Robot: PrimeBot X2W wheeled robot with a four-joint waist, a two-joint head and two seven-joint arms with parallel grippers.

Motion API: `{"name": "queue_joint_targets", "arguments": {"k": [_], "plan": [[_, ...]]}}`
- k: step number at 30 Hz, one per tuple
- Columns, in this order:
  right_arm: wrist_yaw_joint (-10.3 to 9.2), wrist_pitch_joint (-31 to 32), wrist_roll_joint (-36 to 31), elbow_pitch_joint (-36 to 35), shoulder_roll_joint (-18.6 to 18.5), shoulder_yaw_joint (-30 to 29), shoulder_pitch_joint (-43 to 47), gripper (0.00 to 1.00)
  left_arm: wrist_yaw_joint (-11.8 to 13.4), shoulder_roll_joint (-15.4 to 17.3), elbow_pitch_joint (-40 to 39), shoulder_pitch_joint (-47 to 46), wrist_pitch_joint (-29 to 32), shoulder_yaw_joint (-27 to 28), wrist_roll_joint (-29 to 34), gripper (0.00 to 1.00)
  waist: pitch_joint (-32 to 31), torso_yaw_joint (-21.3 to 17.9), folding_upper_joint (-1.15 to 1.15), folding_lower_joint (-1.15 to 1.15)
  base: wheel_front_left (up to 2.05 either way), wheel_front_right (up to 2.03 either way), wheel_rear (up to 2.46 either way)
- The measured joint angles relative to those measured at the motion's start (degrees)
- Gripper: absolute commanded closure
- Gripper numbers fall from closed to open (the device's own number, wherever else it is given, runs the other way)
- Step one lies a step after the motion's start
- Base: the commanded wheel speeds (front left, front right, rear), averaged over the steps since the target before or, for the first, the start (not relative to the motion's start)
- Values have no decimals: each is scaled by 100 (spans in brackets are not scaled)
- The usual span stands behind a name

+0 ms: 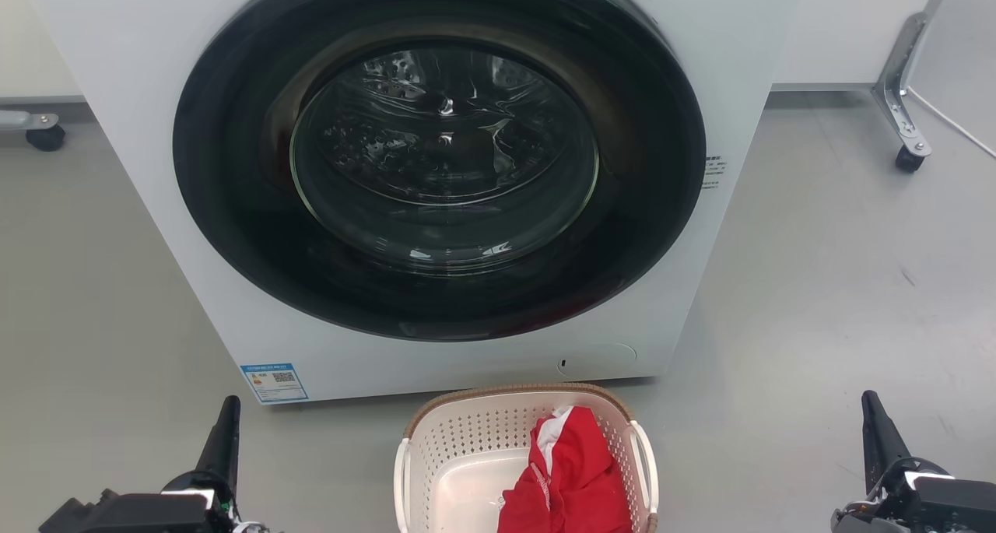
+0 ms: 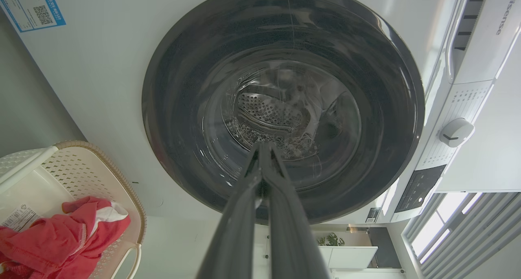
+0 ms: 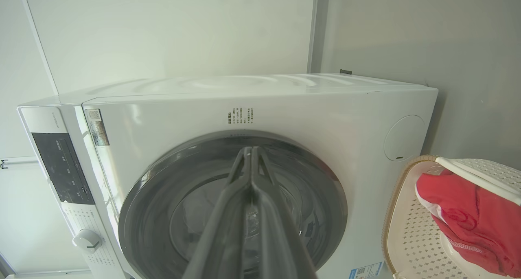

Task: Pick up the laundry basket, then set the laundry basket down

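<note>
The laundry basket (image 1: 467, 440) sits on the floor at the bottom centre of the head view, just in front of the washing machine; it is cream-white and perforated, with a brown woven-look rim and white side handles. A red and white garment (image 1: 572, 471) lies inside it. The basket (image 2: 87, 165) also shows at the left wrist view's lower left, and the basket (image 3: 411, 230) at the right wrist view's lower right. My left gripper (image 1: 227, 408) is low at the left, shut and empty, well apart from the basket. My right gripper (image 1: 871, 405) is far right, shut and empty.
A white front-loading washing machine (image 1: 700, 66) with a closed dark round door (image 1: 440, 159) stands directly behind the basket. Grey floor (image 1: 817, 299) spreads on both sides. A wheeled metal leg (image 1: 903, 113) stands at the back right and a caster (image 1: 45, 136) at the back left.
</note>
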Motion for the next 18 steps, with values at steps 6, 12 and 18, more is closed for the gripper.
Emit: {"name": "queue_joint_targets", "arguments": {"k": [6, 12, 18], "plan": [[0, 0, 0, 0, 0, 0, 0, 100, 0, 0, 0, 0, 0, 0, 0, 100, 0, 0, 0, 0, 0, 0, 0], [0, 0, 0, 0, 0, 0, 0, 100, 0, 0, 0, 0, 0, 0, 0, 100, 0, 0, 0, 0, 0, 0, 0], [0, 0, 0, 0, 0, 0, 0, 100, 0, 0, 0, 0, 0, 0, 0, 100, 0, 0, 0, 0, 0, 0, 0]]}}
